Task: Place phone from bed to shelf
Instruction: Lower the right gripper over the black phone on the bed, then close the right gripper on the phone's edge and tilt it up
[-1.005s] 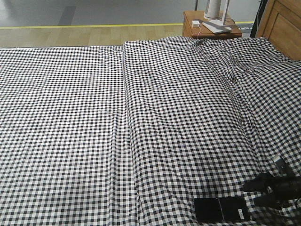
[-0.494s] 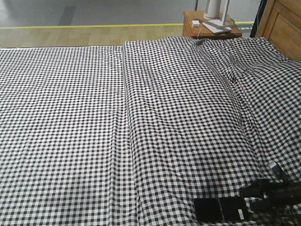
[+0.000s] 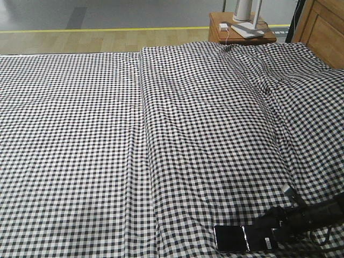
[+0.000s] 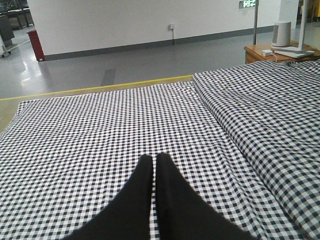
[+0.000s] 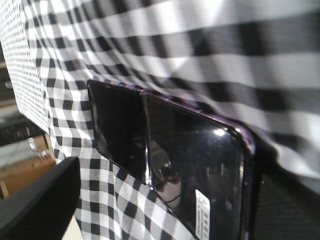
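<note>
Right wrist view: saw right jaws spread around phone (image 5: 170, 165) on bed (image 5: 200, 50), grasp step; needed closing, then lift; left jaws pressed together.

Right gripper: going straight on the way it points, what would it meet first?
The phone: its stickered end lies between the open fingers of the right gripper. Past it is probably only the bed sheet; depth is unclear.

Even light; blurry close-up, glare on phone (image 5: 175, 155)
</note>
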